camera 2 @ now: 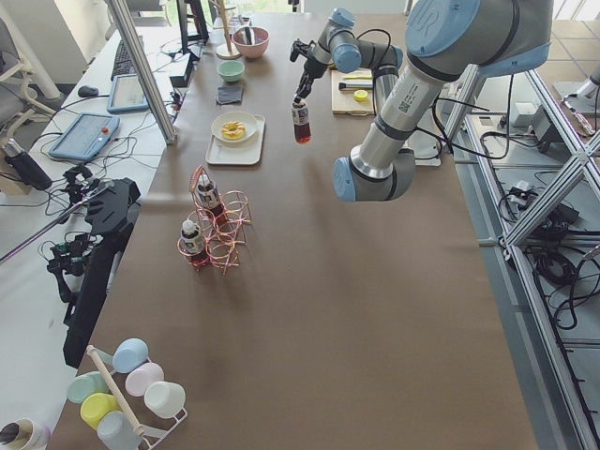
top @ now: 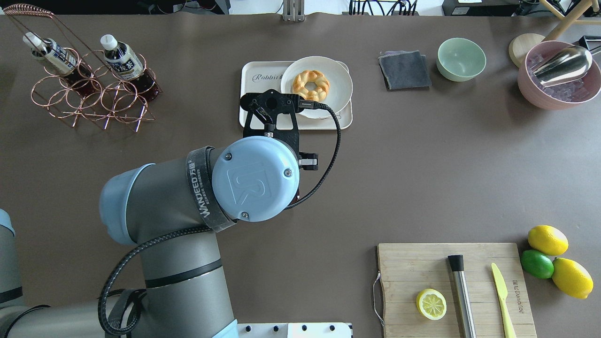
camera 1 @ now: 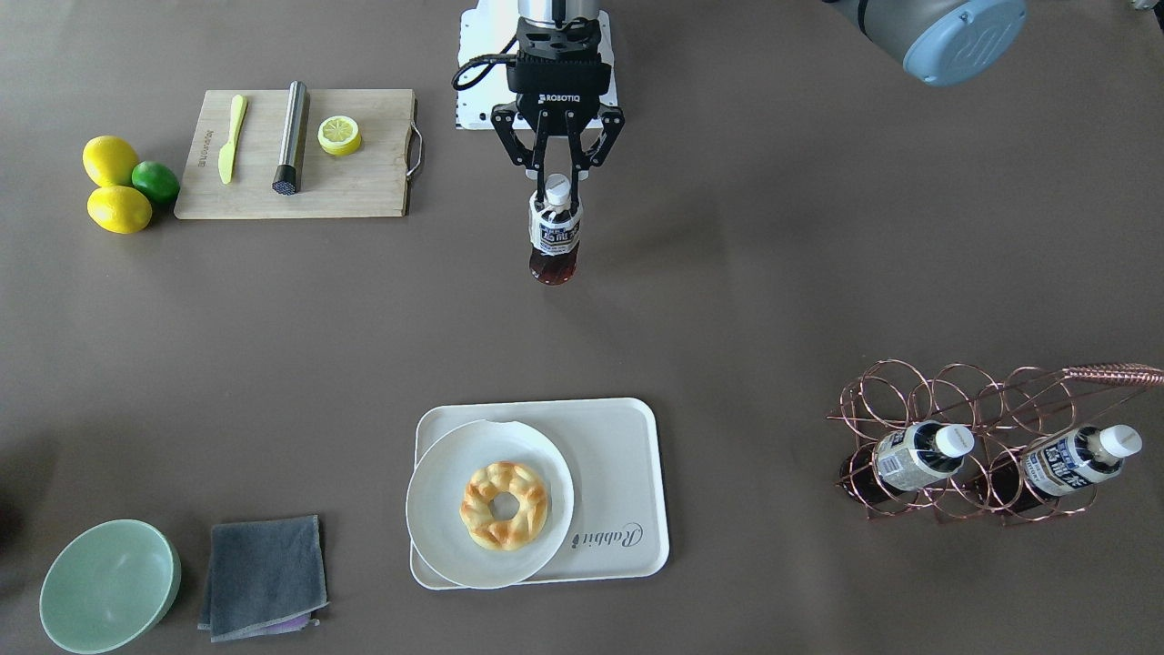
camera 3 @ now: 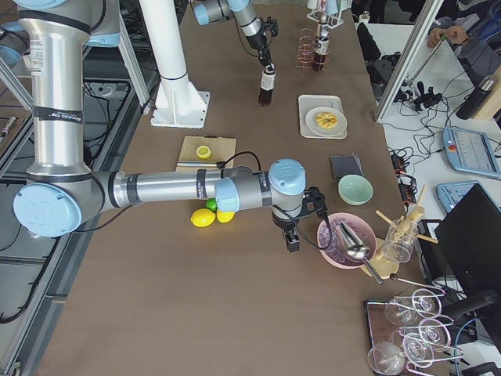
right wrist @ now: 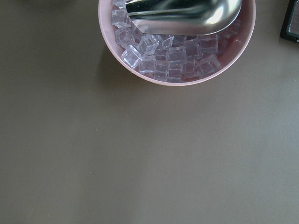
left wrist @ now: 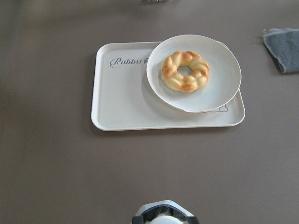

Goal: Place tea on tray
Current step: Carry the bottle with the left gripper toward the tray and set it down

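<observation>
Seemingly mid-carry: the left gripper (camera 1: 556, 191), clamped on the tea (camera 1: 555, 238) short of the tray (camera 1: 620, 455), should next lower it onto the tray's bare half.

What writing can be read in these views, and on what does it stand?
"ROBOTIQ": on the left hand.
"Rabbit": on the tray.
"WANDEED": on the left arm's strap; the characters beside it are unreadable.
Tea bottle label and cutting board engraving: too small to read.
</observation>
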You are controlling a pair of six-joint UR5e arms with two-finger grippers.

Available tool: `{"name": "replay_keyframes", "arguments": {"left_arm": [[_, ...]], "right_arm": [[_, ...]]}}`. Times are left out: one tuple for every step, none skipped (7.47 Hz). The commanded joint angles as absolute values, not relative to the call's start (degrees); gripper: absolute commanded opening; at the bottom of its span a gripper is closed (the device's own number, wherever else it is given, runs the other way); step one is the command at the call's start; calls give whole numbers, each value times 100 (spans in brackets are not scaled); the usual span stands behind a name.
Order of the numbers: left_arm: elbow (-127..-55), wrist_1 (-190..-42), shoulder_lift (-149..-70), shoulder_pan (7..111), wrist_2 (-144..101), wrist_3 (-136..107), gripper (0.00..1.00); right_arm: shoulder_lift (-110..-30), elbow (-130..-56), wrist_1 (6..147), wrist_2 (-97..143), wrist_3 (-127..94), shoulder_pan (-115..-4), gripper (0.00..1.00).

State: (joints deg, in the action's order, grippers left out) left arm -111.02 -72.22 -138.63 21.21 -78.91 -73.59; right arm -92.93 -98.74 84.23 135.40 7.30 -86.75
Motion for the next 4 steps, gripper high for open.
{"name": "replay_keyframes", "arguments": {"left_arm": [[-11013, -7330, -13834, 1855, -7666, -7392, 0], [-11030, -7330, -13825, 1837, -7655, -7383, 0], [-11039, -7330, -13799, 1820, -7647, -7383, 0], [-11039, -7330, -13764, 1776, -7646, -7383, 0]], "right_arm": [[-9290, -9879, 8429, 13535, 729, -8684, 100], [-9290, -9879, 8429, 13526, 729, -8684, 100], [-9299, -9879, 8429, 13535, 729, -8684, 100], [-9299, -9879, 8429, 13526, 729, -8684, 100]]}}
